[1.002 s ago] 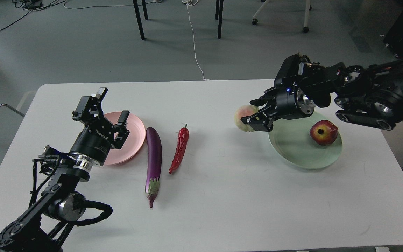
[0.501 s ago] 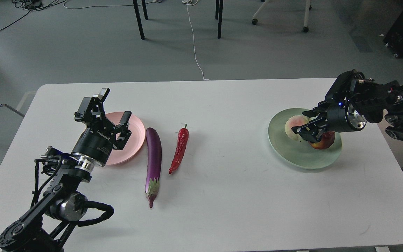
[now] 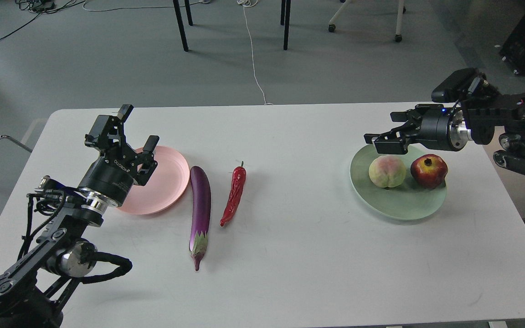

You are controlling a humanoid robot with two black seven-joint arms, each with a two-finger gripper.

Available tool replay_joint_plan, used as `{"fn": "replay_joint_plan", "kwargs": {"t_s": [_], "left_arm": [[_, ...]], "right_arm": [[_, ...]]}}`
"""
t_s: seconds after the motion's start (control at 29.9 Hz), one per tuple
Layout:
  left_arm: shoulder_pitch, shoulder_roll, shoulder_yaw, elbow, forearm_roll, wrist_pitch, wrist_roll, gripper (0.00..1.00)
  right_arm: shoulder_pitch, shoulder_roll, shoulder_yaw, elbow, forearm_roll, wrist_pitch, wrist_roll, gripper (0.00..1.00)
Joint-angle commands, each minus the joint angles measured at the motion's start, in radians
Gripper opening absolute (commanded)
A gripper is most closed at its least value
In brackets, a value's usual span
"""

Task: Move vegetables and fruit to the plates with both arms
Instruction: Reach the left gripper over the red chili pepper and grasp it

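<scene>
Head view. Two fruits, fuzzy pale peach [image 3: 387,171] and dark red pomegranate [image 3: 429,171], sit touching on pale green round plate [image 3: 397,207]. Right gripper [image 3: 388,133] at plate's 12 o'clock, jaws spread, empty. Glossy purple eggplant [image 3: 200,207] and wrinkled red chili [image 3: 234,195] lie on white table [image 3: 317,269], at 3 o'clock of bare pale pink plate [image 3: 169,184]. Left gripper [image 3: 131,132] open, empty, over pink plate's 10 o'clock. Fruit step looks finished; next likely: left gripper swings to 3 o'clock, lowers astride eggplant.

Single cam, head-mounted, looking fwd and down over the white surface [image 3: 290,255] from its near edge. Mid-range: whole surface width in frame, far edge visible, grey floor and chair legs beyond. L arm enters near-left, R arm from right edge. No 2nd view, so no overlap.
</scene>
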Motion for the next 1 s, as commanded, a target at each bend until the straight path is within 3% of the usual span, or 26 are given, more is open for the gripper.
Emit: {"fn": "replay_joint_plan", "kwargs": {"t_s": [0.0, 0.13, 0.27, 0.33, 0.43, 0.53, 0.67, 0.8, 0.97], "left_arm": [[-0.094, 0.046, 0.08, -0.019, 0.138, -0.048, 0.001, 0.99], [-0.217, 0.063, 0.245, -0.039, 0.414, -0.06, 0.003, 0.99], [-0.396, 0.058, 0.45, -0.032, 0.732, -0.063, 0.015, 0.99], [-0.493, 0.055, 0.548, -0.015, 0.843, -0.068, 0.053, 0.99], [-0.611, 0.047, 0.683, 0.063, 0.93, -0.084, 0.159, 0.99], [-0.708, 0.014, 0.818, 0.132, 0.984, -0.147, 0.205, 0.99], [-0.737, -0.032, 0.877, 0.223, 1.038, -0.201, 0.222, 0.99], [-0.728, -0.059, 0.878, 0.273, 1.036, -0.246, 0.265, 0.99], [-0.719, -0.095, 0.882, 0.332, 1.036, -0.249, 0.27, 0.99]], "right_arm": [[-0.167, -0.002, 0.218, 0.003, 0.342, 0.009, 0.0, 0.97], [-0.319, -0.004, 0.46, 0.038, 0.643, 0.118, 0.0, 0.97], [-0.477, -0.045, 0.654, 0.048, 0.807, 0.301, 0.0, 0.97], [-0.534, -0.059, 0.71, 0.045, 0.817, 0.354, 0.0, 0.97], [-0.597, -0.077, 0.757, 0.045, 0.818, 0.37, 0.0, 0.97], [-0.619, -0.114, 0.77, 0.046, 0.818, 0.376, 0.0, 0.97], [-0.628, -0.131, 0.772, 0.049, 0.818, 0.379, 0.0, 0.97], [-0.628, -0.134, 0.774, 0.054, 0.818, 0.384, 0.0, 0.97], [-0.63, -0.134, 0.774, 0.055, 0.82, 0.385, 0.0, 0.97]]}}
